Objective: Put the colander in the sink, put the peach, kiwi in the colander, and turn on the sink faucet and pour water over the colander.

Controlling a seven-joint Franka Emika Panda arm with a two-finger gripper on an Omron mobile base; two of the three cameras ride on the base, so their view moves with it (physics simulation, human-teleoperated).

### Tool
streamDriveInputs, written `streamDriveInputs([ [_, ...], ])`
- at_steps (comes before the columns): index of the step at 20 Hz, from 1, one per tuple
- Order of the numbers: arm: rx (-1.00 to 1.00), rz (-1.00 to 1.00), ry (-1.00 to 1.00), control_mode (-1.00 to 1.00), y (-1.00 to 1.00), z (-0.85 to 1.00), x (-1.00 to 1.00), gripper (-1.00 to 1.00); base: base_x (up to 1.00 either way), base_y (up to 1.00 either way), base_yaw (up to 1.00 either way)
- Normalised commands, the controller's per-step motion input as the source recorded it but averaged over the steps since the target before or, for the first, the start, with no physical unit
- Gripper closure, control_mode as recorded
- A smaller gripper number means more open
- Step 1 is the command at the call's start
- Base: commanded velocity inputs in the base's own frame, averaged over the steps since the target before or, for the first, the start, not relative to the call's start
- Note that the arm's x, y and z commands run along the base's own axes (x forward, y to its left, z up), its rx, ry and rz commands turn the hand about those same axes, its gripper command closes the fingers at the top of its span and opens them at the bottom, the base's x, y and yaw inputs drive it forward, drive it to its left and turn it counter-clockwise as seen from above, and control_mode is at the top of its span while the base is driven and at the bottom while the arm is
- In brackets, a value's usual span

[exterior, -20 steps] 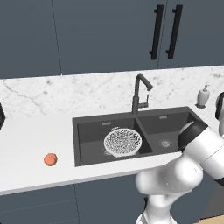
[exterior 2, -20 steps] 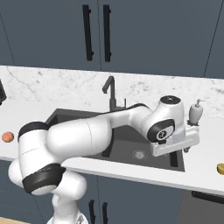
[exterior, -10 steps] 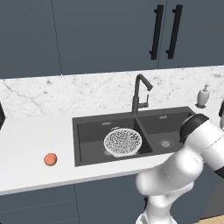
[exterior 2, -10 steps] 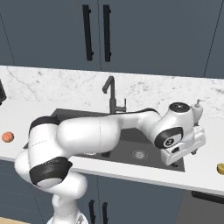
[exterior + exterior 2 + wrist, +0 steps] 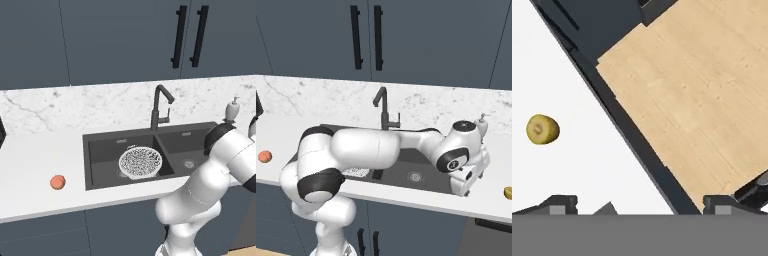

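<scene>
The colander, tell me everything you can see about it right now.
The colander is a round, white-silver mesh bowl, perforated all over, looking like metal. It sits upright in the left basin of the dark sink, near the divider, below and in front of the faucet. It looks empty, no water runs over it, and nothing besides the basin touches it.

A rendered home kitchen, shown by a dark double sink (image 5: 102,165) set in a white counter (image 5: 30,175), faucet (image 5: 159,106), marble backsplash (image 5: 90,105), dark cabinets (image 5: 120,40), soap dispenser (image 5: 231,110), wood floor (image 5: 707,110)
</scene>
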Motion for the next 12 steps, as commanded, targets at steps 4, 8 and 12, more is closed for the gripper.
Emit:
streamDriveInputs([
  [4,-0.24,0.26,0.02,-1.0,0.0,-0.41,0.0,-1.0,0.0,0.0,0.0],
  [8,-0.24,0.21,0.0,-1.0,0.0,-0.14,0.0,-1.0,0.0,0.0,0.0],
  [12,-0.21,0.2,0.02,-1.0,0.0,0.0,0.0,-1.0,0.0,0.0,0.0],
])
